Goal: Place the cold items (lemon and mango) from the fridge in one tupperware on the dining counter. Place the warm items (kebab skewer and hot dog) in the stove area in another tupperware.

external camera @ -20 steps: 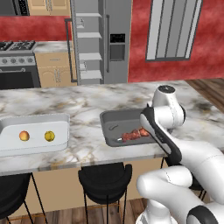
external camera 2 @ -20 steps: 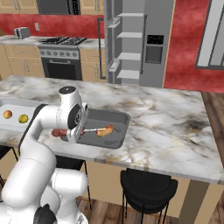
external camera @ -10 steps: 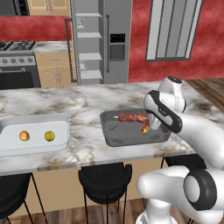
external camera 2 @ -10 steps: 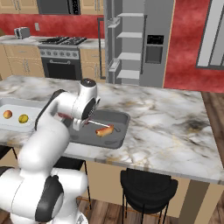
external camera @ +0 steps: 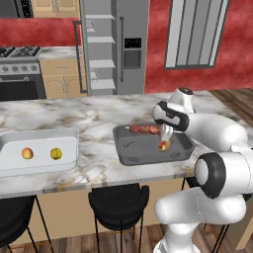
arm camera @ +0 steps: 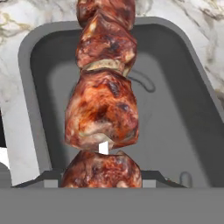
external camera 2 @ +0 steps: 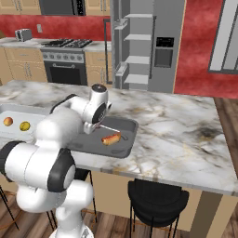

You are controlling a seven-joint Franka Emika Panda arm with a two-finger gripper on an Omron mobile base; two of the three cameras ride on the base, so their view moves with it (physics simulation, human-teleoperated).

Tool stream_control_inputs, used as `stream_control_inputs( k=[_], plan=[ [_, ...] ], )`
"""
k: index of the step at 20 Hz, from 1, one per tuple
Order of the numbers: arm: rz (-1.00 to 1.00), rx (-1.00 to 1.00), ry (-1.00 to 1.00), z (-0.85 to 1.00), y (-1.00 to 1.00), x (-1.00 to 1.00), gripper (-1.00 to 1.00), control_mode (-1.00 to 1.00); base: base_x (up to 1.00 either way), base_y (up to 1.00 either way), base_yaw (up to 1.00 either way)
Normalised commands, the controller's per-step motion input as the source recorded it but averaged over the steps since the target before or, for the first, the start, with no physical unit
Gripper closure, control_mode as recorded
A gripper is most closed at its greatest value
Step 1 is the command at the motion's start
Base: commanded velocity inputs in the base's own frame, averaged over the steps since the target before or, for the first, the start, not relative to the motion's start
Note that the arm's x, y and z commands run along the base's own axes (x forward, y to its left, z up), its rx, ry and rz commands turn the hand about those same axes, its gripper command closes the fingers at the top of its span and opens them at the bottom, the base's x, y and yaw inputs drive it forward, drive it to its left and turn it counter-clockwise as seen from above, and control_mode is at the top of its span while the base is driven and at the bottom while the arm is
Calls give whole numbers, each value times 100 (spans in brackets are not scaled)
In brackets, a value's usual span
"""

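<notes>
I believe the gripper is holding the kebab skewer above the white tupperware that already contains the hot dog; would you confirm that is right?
Not quite: the container is dark grey, not white. The left base view shows the gripper holding the kebab skewer above the dark grey tupperware, where the hot dog lies. The white tupperware sits further along the counter with two fruits.

Hot dog (external camera 2: 110,138) inside grey tupperware (external camera 2: 131,126) on counter (external camera 2: 176,135).
</notes>
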Motion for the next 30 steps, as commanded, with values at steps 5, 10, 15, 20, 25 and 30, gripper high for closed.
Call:
stream_control_inputs(
  k=[5, 10, 15, 20, 25, 30],
  plan=[
    [-9, 0, 0, -48, 0, 70, 100, -100, 0, 0, 0],
    [-8, 0, 0, -56, -9, 42, 100, -100, 0, 0, 0],
    [-7, 0, 0, -52, -3, 3, 100, -100, 0, 0, 0],
    [0, 0, 0, -16, 1, 0, 100, -100, 0, 0, 0],
    [0, 0, 0, 0, 0, 0, 100, -100, 0, 0, 0],
    [0, 0, 0, 0, 1, 0, -100, -100, 0, 0, 0]
  ],
)
